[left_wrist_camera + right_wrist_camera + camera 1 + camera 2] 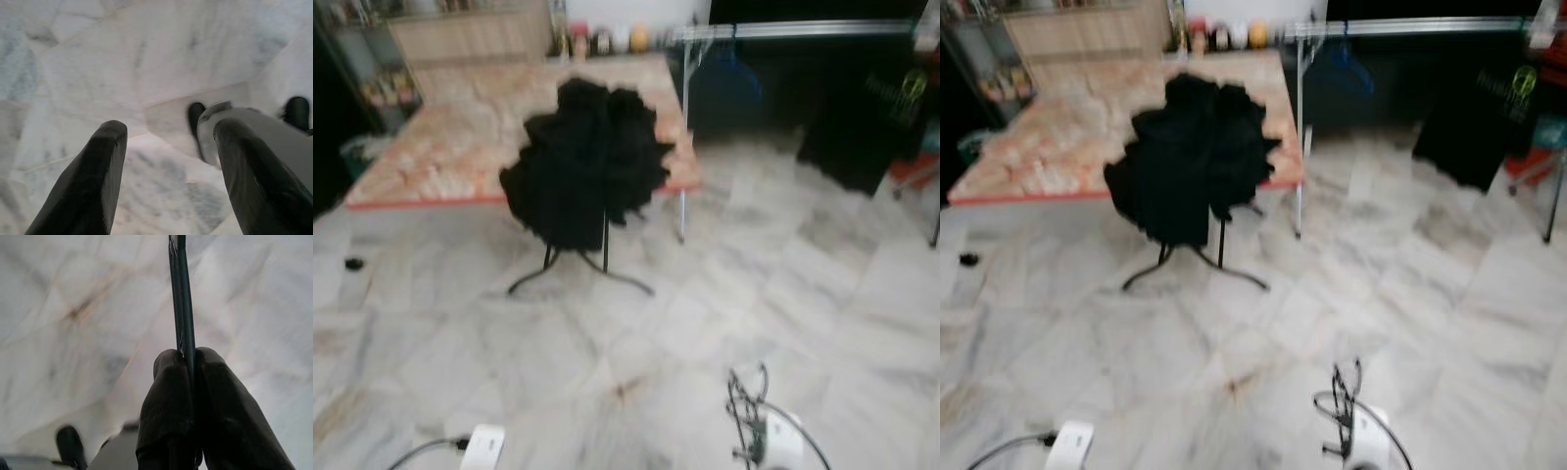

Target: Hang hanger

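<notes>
A thin dark wire hanger (182, 293) stands up from my right gripper (188, 355), whose two black fingers are shut on it. In the left eye view the hanger (747, 406) hangs low over the marble floor at the lower right. A silver clothes rail (803, 29) crosses the far right, with a blue hanger (724, 83) and a black shirt (871, 117) hanging from it. My left gripper (168, 132) is open with nothing between its fingers, pointing down at the floor. The eye views are blurred.
A black heap of clothing (582, 162) sits on a thin-legged stand straight ahead, at the edge of an orange patterned table (460, 127). The rail's upright leg (683, 196) stands just right of it. Shelves line the far left. A small black object (354, 262) lies at the left.
</notes>
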You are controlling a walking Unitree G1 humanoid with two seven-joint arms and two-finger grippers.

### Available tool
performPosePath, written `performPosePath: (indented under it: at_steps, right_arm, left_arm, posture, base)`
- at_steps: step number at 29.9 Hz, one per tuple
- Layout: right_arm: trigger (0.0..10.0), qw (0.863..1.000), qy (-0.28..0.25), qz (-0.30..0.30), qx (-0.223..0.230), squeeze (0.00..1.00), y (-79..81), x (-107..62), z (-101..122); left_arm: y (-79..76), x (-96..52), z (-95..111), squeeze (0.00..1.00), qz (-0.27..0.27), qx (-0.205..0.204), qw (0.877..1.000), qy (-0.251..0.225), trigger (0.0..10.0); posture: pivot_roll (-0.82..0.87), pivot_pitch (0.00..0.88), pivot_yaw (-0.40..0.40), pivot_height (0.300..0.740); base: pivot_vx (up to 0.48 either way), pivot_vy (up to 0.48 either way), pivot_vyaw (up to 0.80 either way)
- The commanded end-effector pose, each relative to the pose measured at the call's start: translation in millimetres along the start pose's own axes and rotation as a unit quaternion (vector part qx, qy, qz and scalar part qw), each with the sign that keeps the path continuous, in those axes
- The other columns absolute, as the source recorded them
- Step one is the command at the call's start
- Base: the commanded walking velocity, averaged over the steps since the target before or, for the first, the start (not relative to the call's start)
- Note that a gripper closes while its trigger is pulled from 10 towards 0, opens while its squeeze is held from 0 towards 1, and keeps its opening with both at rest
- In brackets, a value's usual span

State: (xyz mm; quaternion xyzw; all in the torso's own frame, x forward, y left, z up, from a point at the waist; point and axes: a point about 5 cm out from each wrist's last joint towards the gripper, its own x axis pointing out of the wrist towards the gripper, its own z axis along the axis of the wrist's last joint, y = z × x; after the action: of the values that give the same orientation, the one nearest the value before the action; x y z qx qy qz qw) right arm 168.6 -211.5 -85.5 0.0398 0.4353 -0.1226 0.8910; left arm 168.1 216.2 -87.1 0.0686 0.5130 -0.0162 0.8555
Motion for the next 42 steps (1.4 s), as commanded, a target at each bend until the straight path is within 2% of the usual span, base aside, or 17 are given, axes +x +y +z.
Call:
performPosePath:
  at_steps: [1,15,22,26,33,36,42]
  right_arm:
    - [10.0,1.0,0.0,0.011,0.012,0.0,10.3,0.2,-0.1]
    - [10.0,1.0,0.008,0.008,0.013,0.0,3.4,0.2,-1.4]
    - [10.0,1.0,0.01,0.017,0.007,0.0,9.6,0.4,-1.1]
    - [10.0,1.0,0.012,0.024,0.001,0.0,13.8,0.6,-0.8]
    - [10.0,1.0,0.012,0.025,0.0,0.0,13.0,1.2,1.2]
    - [10.0,1.0,0.01,0.025,-0.001,0.0,13.5,1.7,2.9]
    - [10.0,1.0,0.015,0.022,0.003,0.0,11.5,1.4,1.3]
  left_arm:
    - [8.1,-1.6,-5.4,0.0,0.009,0.008,1.0,0.01,10.0]
    - [3.1,-1.4,-9.8,0.0,0.003,0.009,1.0,0.017,10.0]
    - [-0.6,-1.2,-12.1,0.0,-0.003,0.014,1.0,0.02,10.0]
    - [-5.6,0.5,-1.9,0.0,-0.014,0.017,1.0,0.008,10.0]
    - [-5.2,0.7,0.9,0.0,-0.013,0.006,1.0,0.003,10.0]
    - [-6.0,0.9,2.4,0.0,-0.018,-0.012,1.0,-0.001,10.0]
    - [-7.0,1.0,2.3,0.0,-0.022,-0.005,1.0,0.002,10.0]
  posture:
    - [-0.01,0.0,0.045,0.74]
    - [0.0,0.0,0.029,0.74]
    - [-0.02,0.0,0.028,0.74]
    - [-0.02,0.0,0.03,0.74]
    - [-0.02,0.0,0.03,0.74]
    - [-0.01,0.0,0.028,0.74]
    - [-0.01,0.0,0.027,0.74]
  base:
    - [0.0,-0.386,0.0]
    - [0.0,-0.379,0.0]
    - [0.0,-0.369,0.0]
    - [0.0,-0.359,0.0]
    - [0.0,0.0,0.0]
    - [0.0,0.0,0.0]
    - [0.0,0.0,0.0]
